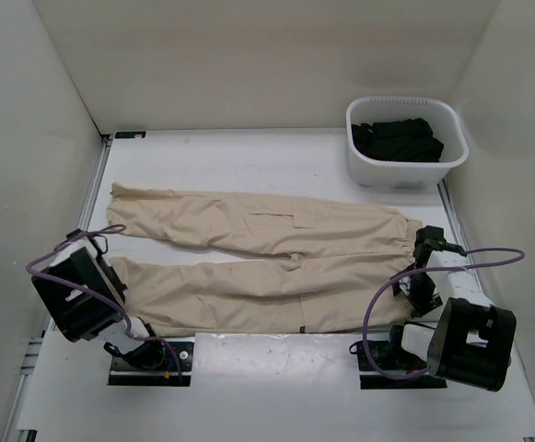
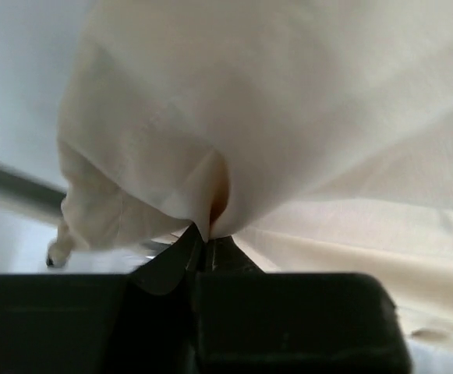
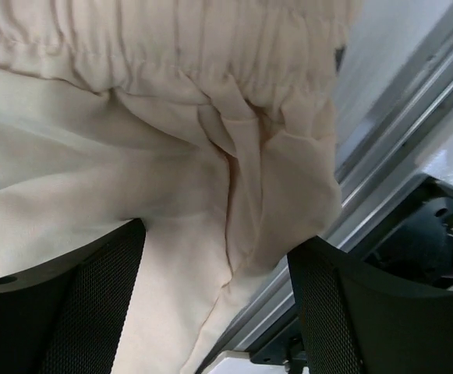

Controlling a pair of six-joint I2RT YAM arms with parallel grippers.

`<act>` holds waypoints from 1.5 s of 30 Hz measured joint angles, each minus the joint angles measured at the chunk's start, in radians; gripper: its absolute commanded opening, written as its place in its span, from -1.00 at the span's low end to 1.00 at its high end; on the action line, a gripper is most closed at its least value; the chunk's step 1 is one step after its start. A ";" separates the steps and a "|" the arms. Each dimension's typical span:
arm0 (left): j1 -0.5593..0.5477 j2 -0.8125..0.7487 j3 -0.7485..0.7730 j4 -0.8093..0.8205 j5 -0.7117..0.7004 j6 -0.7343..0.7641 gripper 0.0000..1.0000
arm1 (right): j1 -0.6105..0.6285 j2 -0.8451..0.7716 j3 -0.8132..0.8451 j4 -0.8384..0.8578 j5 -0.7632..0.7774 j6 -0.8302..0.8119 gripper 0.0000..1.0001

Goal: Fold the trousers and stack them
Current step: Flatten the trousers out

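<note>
Status for you, both arms on the trousers [image 1: 249, 262].

Left gripper [image 2: 203, 240]: your jaws are fully closed, pinching a small peak of beige cloth right at the tips. The cloth is tented above the pinch and drapes off to both sides of it. In the top view this gripper sits at the cuff end of the near leg. The far leg's cuff lies beyond it, apart.

Right gripper [image 3: 217, 241]: your jaws stand wide apart, nothing clamped. The meshed fingers [image 3: 93, 304] straddle a bunched fold at the waist corner. The gathered waistband runs across just ahead of the tips. I can't tell whether the pads touch the cloth.

The trousers lie flat on the table [image 1: 249, 157] between your two grippers. The legs are side by side, the waist at the right gripper and the cuffs at the left.

The white basket [image 1: 364, 166] is beyond the right gripper, well apart, with a black garment [image 1: 398, 140] in it.
</note>
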 measured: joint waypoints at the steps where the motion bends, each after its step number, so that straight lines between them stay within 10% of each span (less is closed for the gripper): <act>1: 0.040 0.000 0.003 0.005 -0.016 -0.001 -0.72 | 0.000 0.001 0.000 0.007 -0.008 0.003 0.58; 6: 0.151 -0.003 0.020 0.018 -0.096 0.013 0.63 | 0.024 -0.002 -0.004 0.030 -0.061 0.012 0.63; 9: 0.180 -0.021 0.047 0.054 -0.137 0.012 0.98 | 0.024 -0.030 -0.004 0.024 -0.052 0.008 0.66; 27: 0.383 -0.012 0.117 0.042 -0.057 0.006 1.00 | 0.021 -0.053 -0.004 0.057 -0.040 -0.002 0.65; 30: 0.383 -0.011 0.119 0.038 -0.047 0.006 1.00 | 0.021 -0.029 -0.004 0.105 -0.060 0.000 0.11; 32: 0.383 -0.011 0.126 0.032 -0.040 0.006 1.00 | 0.019 -0.009 -0.005 0.119 -0.063 0.006 -0.85; 36: 0.383 -0.013 0.176 -0.001 -0.023 0.006 1.00 | -0.032 -0.011 -0.005 0.074 -0.055 0.084 -1.00; 38: 0.383 -0.016 0.214 -0.018 -0.013 0.006 1.00 | -0.087 -0.070 -0.016 0.013 -0.034 0.126 -0.69; 40: 0.375 -0.022 0.254 -0.034 -0.003 0.006 1.00 | -0.132 -0.173 -0.018 -0.056 0.005 0.169 0.37; 45: 0.298 -0.028 0.360 -0.084 0.024 0.005 1.00 | -0.151 -0.215 0.093 -0.148 0.078 0.171 0.64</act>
